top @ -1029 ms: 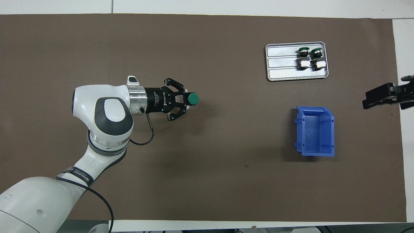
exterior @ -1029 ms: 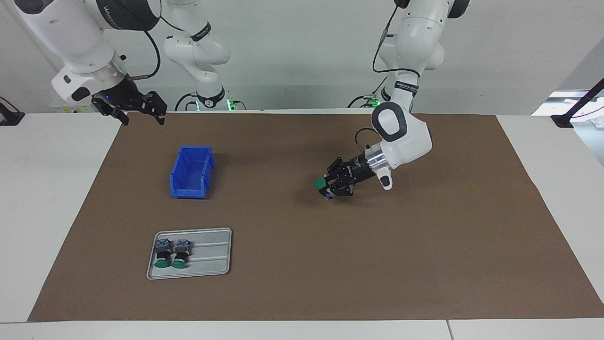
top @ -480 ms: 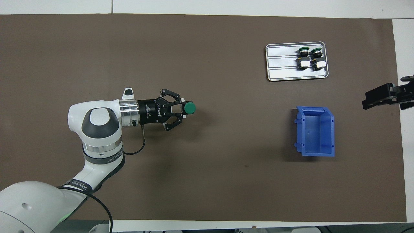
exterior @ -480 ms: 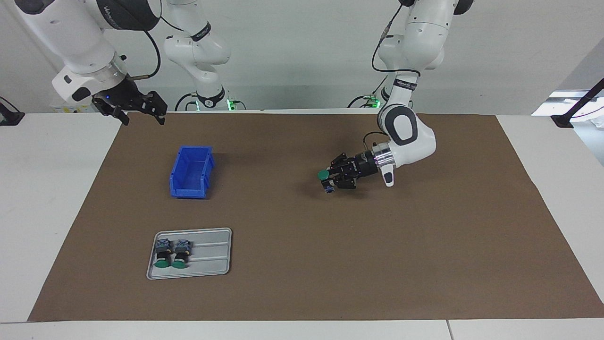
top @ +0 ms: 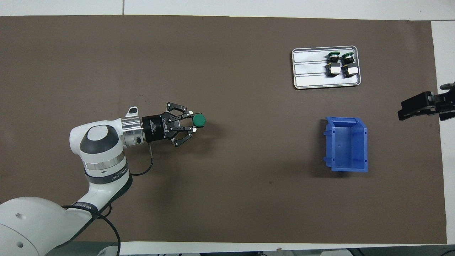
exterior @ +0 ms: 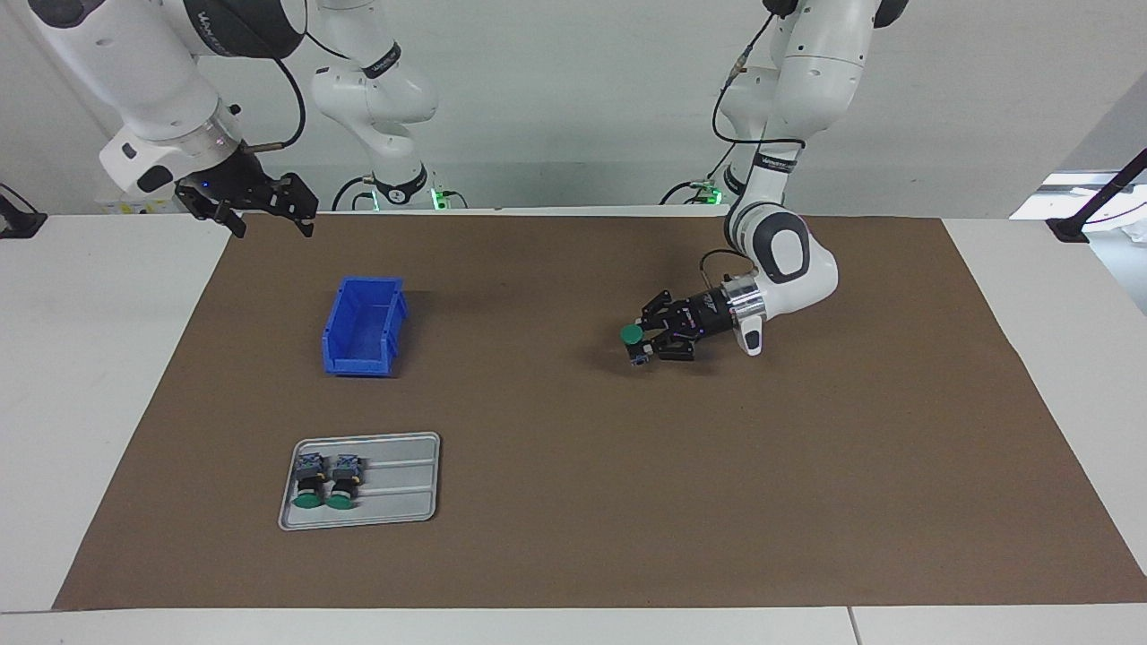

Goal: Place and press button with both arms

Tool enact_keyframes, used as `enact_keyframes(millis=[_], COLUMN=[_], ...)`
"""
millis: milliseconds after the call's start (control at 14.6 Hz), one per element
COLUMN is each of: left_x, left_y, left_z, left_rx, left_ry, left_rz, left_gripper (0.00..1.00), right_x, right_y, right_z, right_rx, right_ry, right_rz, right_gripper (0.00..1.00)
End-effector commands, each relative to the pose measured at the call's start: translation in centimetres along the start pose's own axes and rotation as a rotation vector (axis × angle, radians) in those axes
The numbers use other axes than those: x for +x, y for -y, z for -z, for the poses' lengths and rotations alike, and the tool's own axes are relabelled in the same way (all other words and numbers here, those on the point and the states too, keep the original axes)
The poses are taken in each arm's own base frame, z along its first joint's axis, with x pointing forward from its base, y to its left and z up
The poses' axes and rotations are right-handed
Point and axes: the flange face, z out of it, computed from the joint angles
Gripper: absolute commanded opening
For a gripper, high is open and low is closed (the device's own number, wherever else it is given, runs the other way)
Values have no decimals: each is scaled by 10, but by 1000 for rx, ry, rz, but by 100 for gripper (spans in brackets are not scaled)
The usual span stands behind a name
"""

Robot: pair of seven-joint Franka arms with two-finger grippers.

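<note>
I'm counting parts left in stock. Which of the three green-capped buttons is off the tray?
The button held in the left gripper over the bare mat; the other two buttons lie side by side on the grey tray.

My left arm reached low over the mat, wrist nearly level, left gripper (exterior: 642,344) clamped on the button (top: 199,120). My right arm waited raised at its own table end, right gripper (exterior: 265,215) spread wide.

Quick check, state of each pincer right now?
Left pincer: shut on the button, over the brown mat.
Right pincer: open, holding nothing, waiting over the table's edge near the blue bin.
</note>
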Motion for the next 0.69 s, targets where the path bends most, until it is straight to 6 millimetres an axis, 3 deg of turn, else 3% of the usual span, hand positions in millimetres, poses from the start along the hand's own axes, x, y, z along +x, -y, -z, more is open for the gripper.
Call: enact_keyframes(millis=[0,412,480,618], left_x=[9,33,34,36], left_y=[10,23,24,25], left_z=[-4,-7,-7,-6], left_rx=[-1,-22,-20,-23], left_ry=[29,31,32,22], left_rz=[-4,-49,-48,-45], left_gripper=[14,17,25,28], right_x=[-8,-8,-8,-8], right_y=[1,1,1,2], right_z=[-1,-1,-1,-1], right_rx=[0,0,0,1], right_ry=[-3,-3,-3,-3], right_rz=[27,28,28,28], right_gripper=[99,99,99,99])
